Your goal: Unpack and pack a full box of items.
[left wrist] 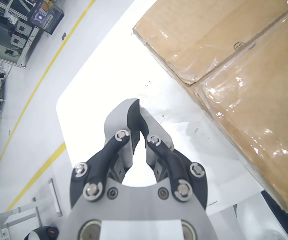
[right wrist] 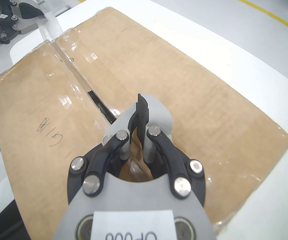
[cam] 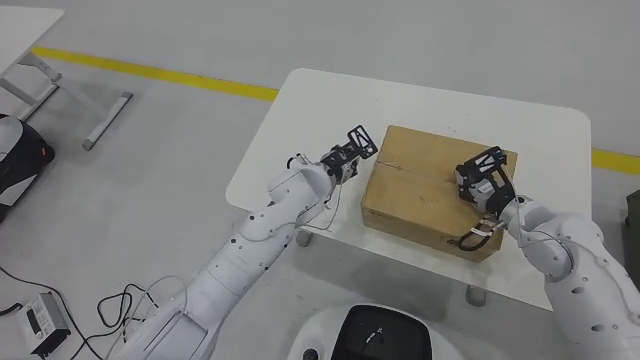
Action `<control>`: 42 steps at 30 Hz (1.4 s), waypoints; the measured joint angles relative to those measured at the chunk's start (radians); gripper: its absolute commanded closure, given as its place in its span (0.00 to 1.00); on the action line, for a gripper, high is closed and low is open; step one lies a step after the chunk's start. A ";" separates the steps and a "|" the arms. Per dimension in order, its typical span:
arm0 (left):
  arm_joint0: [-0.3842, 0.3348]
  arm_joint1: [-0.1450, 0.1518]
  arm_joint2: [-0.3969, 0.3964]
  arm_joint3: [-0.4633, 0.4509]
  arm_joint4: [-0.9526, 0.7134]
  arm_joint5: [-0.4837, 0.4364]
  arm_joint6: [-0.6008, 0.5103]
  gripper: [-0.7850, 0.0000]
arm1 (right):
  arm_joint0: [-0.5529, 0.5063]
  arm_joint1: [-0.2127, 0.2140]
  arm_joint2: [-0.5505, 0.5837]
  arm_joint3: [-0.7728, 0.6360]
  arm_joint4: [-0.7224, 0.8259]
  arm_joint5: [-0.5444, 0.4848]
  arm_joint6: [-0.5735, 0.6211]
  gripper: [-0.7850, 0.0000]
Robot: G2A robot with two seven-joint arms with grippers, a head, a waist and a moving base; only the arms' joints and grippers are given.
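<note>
Black-padded left gripper point(left wrist: 139, 116) is pinched on a clear tape strip point(right wrist: 47, 26) coming off the box point(cam: 420, 185) seam end, just off the box's short side over bare worktop point(cam: 320, 125). Right gripper point(right wrist: 141, 108) is pressed together above the box top, beside the seam. Box is brown cardboard with flaps down, glossy tape, a dark slit mid-seam and a pen scribble on one flap. It sits near the worktop's robot-side edge, with open worktop past its far side.
</note>
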 measured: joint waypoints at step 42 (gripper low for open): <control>0.085 -0.005 -0.073 -0.042 -0.024 -0.044 -0.159 0.00 | -0.014 -0.014 0.005 -0.016 -0.021 -0.006 0.016 1.00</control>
